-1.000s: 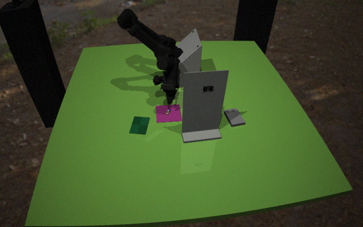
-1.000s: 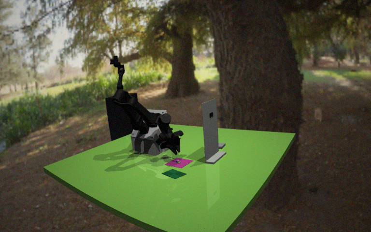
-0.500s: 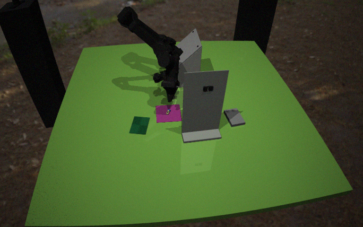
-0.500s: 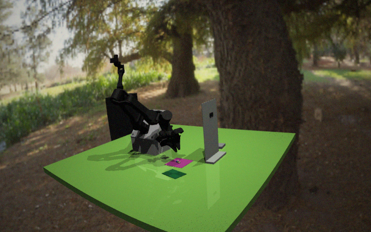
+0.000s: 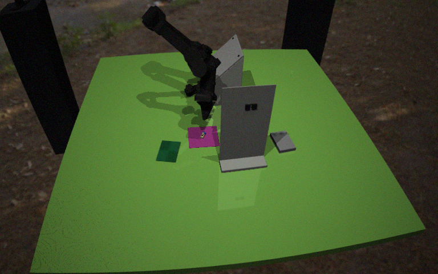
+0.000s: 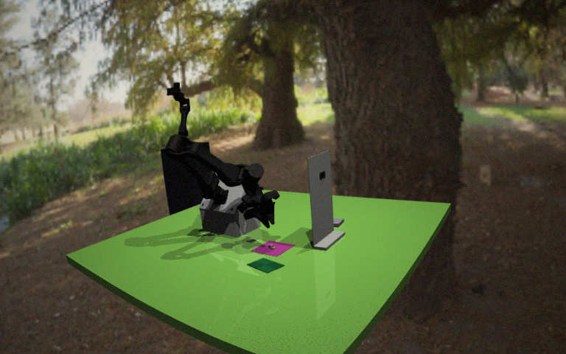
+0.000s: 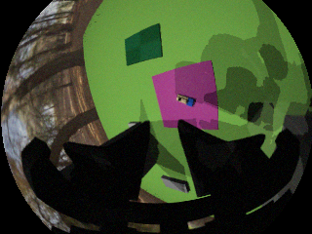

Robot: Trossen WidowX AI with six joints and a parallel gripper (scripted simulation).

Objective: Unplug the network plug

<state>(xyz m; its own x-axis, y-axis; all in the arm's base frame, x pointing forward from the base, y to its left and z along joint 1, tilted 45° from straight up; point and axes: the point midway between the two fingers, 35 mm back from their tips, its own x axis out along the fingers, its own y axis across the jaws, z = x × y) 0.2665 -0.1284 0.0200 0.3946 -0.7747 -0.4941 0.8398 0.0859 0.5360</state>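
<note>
The small plug (image 5: 202,135) (image 6: 271,246) (image 7: 185,99), cream with a blue end, lies on the magenta square (image 5: 193,142) (image 6: 284,248) (image 7: 168,89), inside its edges. My gripper (image 5: 205,118) (image 6: 271,226) (image 7: 164,124) is partly open with nothing between the fingers. Its tips are above the table, clear of the plug, near the side of the square towards the arm's base. The grey upright panel (image 5: 242,132) (image 6: 319,209) stands beside the square, with dark openings (image 5: 251,107) (image 6: 322,175) high up and no plug seen in them. The plug's thin tab is too small to make out.
A dark green square (image 5: 168,151) (image 6: 265,265) (image 7: 144,45) lies near the magenta one. A low grey block (image 5: 284,142) (image 6: 338,222) lies on the panel's far side. A grey sloped box (image 5: 230,53) (image 6: 221,217) stands by the arm's base.
</note>
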